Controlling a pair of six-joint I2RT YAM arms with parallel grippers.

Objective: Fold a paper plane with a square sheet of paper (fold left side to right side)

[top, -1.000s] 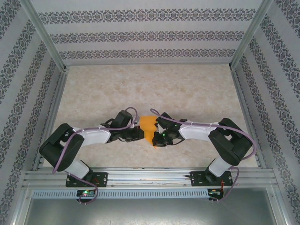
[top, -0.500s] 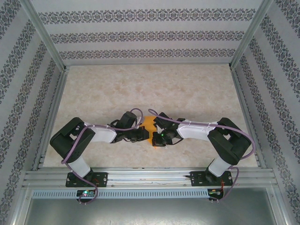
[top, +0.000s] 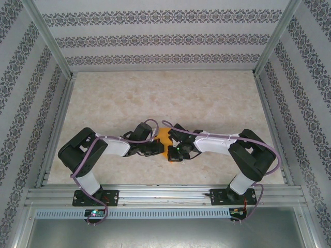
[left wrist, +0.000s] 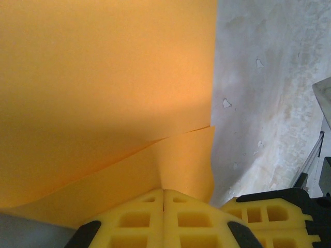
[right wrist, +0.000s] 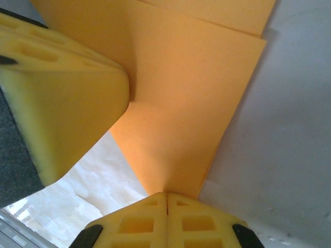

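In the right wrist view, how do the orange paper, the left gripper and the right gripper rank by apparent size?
1. orange paper, largest.
2. left gripper, shut on the paper.
3. right gripper, also shut on it, smallest; the frame's edge cuts both grippers off, so their order is apparent only.

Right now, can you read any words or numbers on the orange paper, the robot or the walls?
None: nothing here can be read.
The orange paper is plain.
The yellow fingers carry no letters.
The patterned walls show ornament, not writing.
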